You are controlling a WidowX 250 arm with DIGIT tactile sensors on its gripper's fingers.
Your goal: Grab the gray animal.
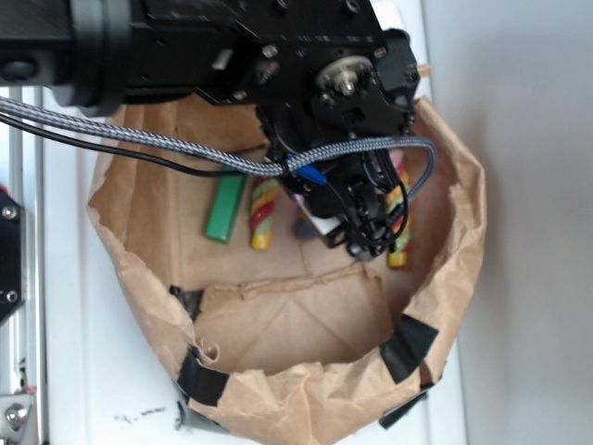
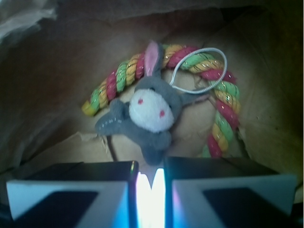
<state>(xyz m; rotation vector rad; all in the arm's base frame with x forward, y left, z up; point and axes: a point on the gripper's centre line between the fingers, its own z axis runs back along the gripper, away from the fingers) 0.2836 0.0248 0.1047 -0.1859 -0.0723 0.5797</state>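
Lying pink-eared, cream-muzzled gray animal (image 2: 149,111)

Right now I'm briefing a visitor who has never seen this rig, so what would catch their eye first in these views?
In the wrist view, the gray animal lies face-up inside the curve of a red-yellow-green rope arch, just beyond the hand, whose jaws stand almost together with a bright slit between them. From outside, the black arm looms over a torn brown paper bag, with a green block inside.
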